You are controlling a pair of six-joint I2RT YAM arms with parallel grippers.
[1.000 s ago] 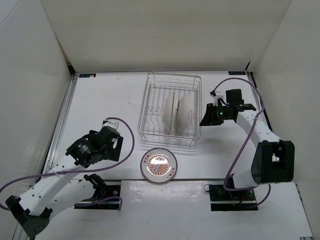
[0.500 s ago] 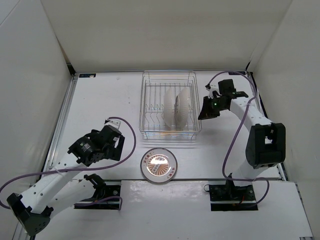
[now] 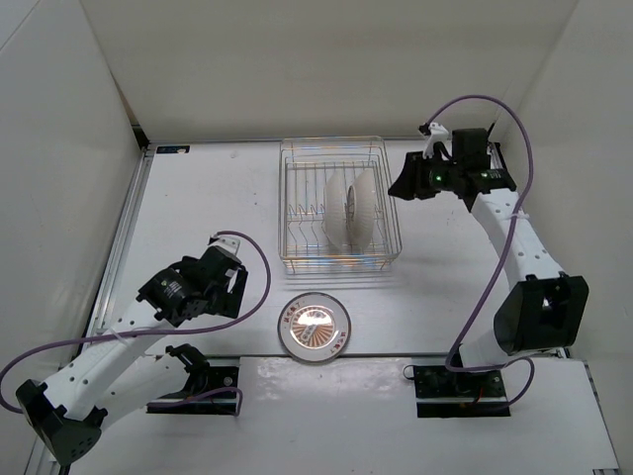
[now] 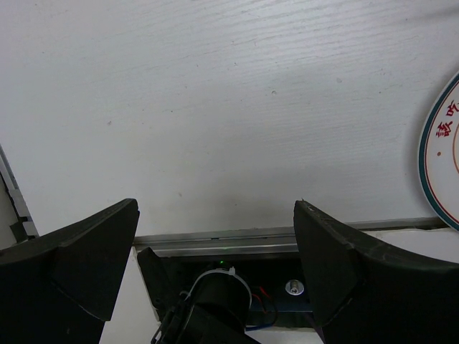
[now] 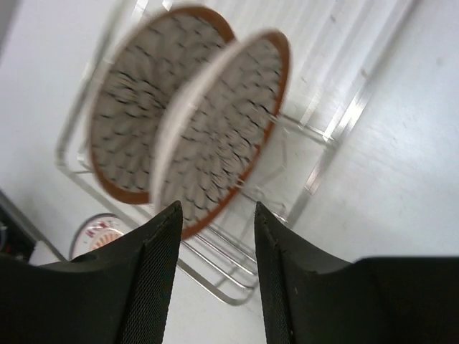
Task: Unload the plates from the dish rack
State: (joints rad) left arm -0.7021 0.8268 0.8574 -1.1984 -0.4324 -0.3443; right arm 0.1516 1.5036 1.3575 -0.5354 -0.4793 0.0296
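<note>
The silver wire dish rack (image 3: pixel 341 269) stands at the middle back of the table. Two plates stand on edge in it (image 3: pixel 341 206) (image 3: pixel 364 203). In the right wrist view both show brown petal faces with orange-brown rims (image 5: pixel 140 115) (image 5: pixel 229 122), blurred. A third plate (image 3: pixel 314 328) with orange radial lines lies flat on the table in front of the rack. My right gripper (image 3: pixel 398 188) is open and empty, raised beside the rack's far right corner and apart from the plates. My left gripper (image 3: pixel 170 305) is open and empty at the front left. The flat plate's rim (image 4: pixel 441 150) shows at its right.
White walls close in the table on three sides. A metal rail (image 4: pixel 272 240) runs along the near edge, with the left arm's base mount (image 4: pixel 215 294) below it. Purple cables loop off both arms. The rack's right side wire (image 5: pixel 237 294) lies under my right fingers.
My right arm has swung back and up, from the rack's right side to its far right corner. The rack and its plates have shifted slightly. The left arm has barely moved.
</note>
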